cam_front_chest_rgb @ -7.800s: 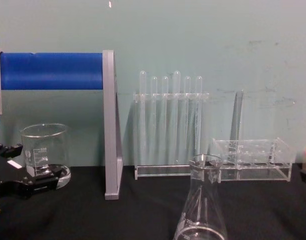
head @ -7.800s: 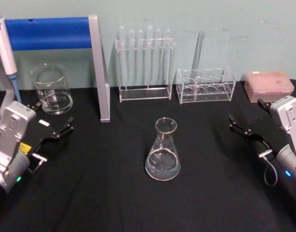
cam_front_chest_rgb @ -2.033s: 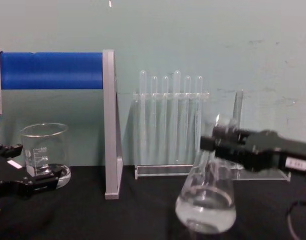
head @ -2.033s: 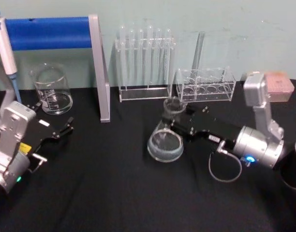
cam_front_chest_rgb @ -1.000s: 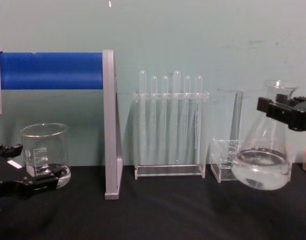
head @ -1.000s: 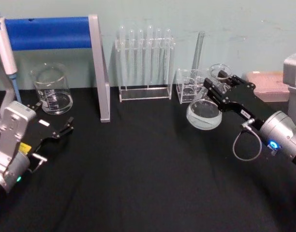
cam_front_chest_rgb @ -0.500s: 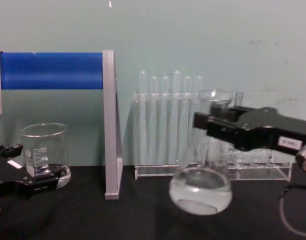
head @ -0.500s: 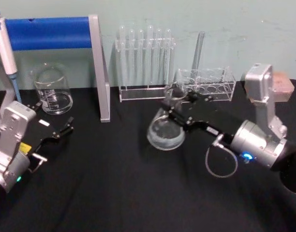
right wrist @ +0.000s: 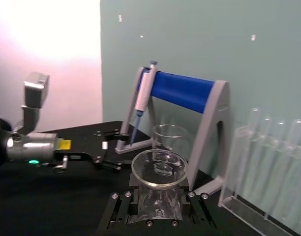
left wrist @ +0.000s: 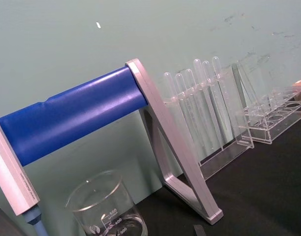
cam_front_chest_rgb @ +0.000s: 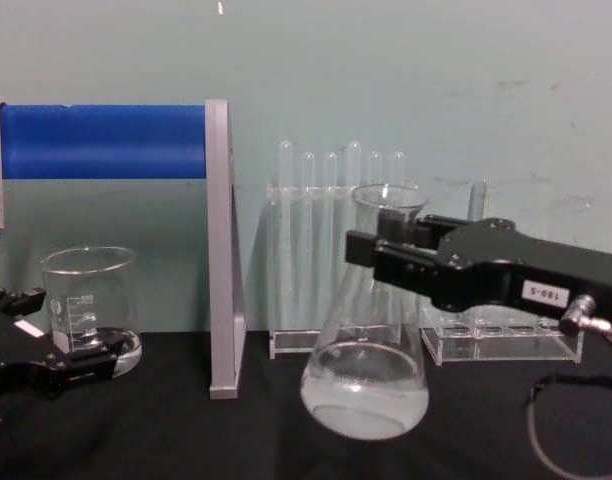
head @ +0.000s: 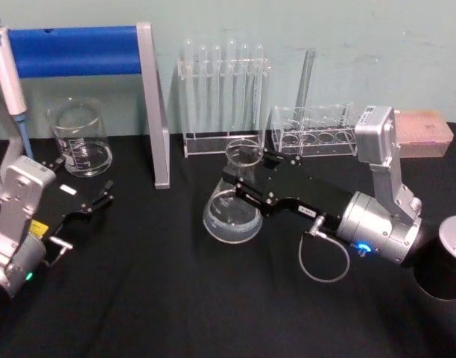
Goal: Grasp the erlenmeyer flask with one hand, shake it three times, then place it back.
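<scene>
We see the right hand [head: 247,181] clamped on the neck of the erlenmeyer flask [head: 232,216], holding it slightly tilted above the black worktop [head: 176,298], in front of the test tube rack [head: 224,97]. Our left hand [head: 100,198] rests near the beaker [head: 80,142], jaws apart.

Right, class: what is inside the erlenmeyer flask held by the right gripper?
A shallow pool of clear liquid sits in the wide base of the erlenmeyer flask; above it the body looks empty. The right gripper clamps the neck, covering the inside there.
</scene>
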Available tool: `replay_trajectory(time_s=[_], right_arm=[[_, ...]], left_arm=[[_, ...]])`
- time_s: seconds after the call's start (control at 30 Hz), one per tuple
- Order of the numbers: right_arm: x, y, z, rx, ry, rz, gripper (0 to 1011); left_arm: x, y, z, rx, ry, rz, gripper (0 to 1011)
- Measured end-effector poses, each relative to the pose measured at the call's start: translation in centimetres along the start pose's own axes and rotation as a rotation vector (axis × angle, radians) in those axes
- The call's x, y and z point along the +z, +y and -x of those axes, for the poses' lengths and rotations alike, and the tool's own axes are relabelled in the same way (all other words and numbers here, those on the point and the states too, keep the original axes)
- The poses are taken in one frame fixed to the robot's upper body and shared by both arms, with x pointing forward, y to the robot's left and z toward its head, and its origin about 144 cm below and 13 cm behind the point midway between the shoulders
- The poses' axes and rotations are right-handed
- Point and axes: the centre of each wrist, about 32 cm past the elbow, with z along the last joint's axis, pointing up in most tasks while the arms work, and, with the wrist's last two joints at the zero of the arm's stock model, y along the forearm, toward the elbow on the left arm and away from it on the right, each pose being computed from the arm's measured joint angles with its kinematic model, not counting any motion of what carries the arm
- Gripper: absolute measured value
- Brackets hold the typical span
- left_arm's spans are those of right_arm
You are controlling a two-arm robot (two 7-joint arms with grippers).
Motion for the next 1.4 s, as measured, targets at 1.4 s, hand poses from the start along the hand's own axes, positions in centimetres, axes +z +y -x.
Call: replay_trajectory(time_s=[1.4], right_arm=[[1.0, -6.8, -1.3, -0.466, -0.048, 0.007, 456]], left_arm=[[0.0, 0.0, 0.0, 0.000, 0.000, 0.000, 1001]])
